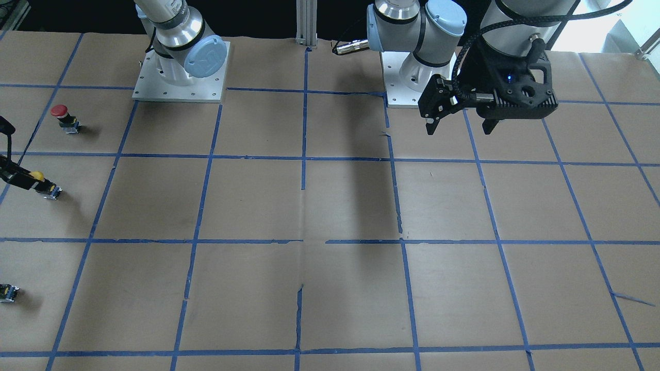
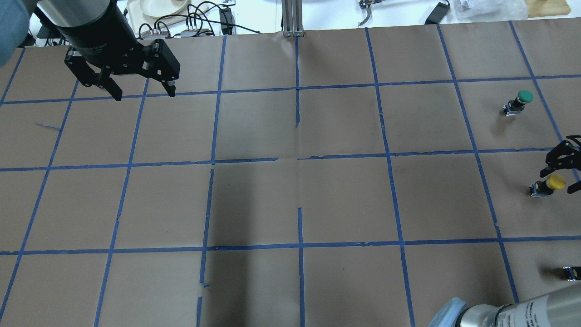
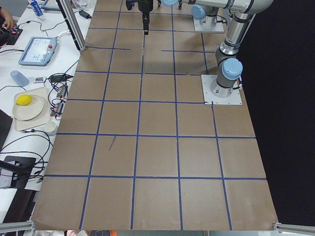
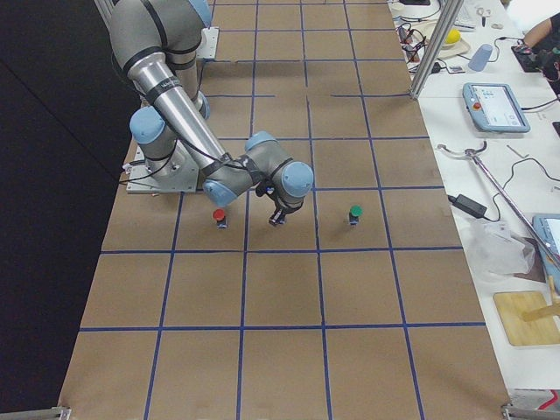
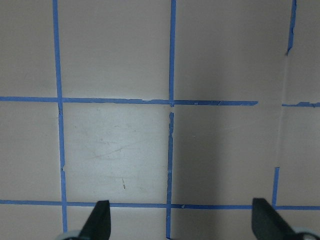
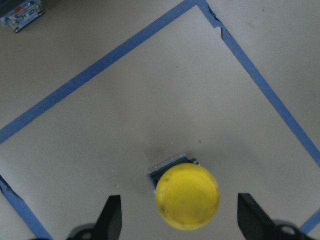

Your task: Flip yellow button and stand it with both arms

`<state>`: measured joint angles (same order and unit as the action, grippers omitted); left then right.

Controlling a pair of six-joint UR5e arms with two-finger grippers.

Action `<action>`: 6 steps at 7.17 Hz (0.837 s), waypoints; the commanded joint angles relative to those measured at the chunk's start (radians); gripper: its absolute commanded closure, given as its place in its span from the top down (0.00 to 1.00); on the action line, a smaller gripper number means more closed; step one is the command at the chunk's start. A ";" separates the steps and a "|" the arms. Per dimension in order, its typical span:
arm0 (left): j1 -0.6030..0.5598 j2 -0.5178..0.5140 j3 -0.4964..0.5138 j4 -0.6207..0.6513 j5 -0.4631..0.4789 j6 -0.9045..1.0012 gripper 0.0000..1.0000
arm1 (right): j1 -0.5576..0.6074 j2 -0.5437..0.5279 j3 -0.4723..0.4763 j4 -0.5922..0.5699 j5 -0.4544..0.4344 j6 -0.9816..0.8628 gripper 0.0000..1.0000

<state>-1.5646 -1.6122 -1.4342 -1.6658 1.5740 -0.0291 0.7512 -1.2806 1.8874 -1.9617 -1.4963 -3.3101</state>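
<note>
The yellow button (image 6: 187, 196) stands on its grey base with the cap up, near the table's right edge (image 2: 554, 182), and also shows in the front-facing view (image 1: 37, 176). My right gripper (image 6: 180, 220) is open. Its fingers (image 6: 110, 217) stand on either side of the yellow cap with a gap on each side, and they also show in the overhead view (image 2: 558, 160). My left gripper (image 2: 145, 94) is open and empty, hanging above the bare paper at the far left, far from the button. It also shows in the front-facing view (image 1: 459, 126) and in its own wrist view (image 5: 182, 222).
A red button (image 1: 61, 114) stands close to the robot's side of the yellow one. A green button (image 2: 522, 100) stands beyond it. The arm bases (image 1: 180, 77) sit at the table's back.
</note>
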 commanded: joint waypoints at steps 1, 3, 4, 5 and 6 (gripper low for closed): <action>0.000 -0.002 0.001 0.000 0.000 0.000 1.00 | 0.008 -0.026 -0.043 -0.028 0.001 0.185 1.00; 0.000 0.002 0.001 0.001 0.001 0.000 1.00 | 0.043 -0.025 -0.172 0.059 -0.002 0.359 1.00; 0.001 0.002 0.003 0.001 0.000 0.000 1.00 | 0.084 -0.026 -0.241 0.149 -0.004 0.447 1.00; 0.000 0.002 0.005 0.001 0.000 0.000 1.00 | 0.146 -0.026 -0.305 0.259 -0.005 0.533 1.00; 0.000 0.000 0.005 0.001 0.000 -0.002 1.00 | 0.190 -0.026 -0.356 0.311 -0.005 0.632 1.00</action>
<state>-1.5643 -1.6110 -1.4305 -1.6644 1.5740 -0.0295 0.8791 -1.3066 1.6057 -1.7443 -1.5008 -2.8013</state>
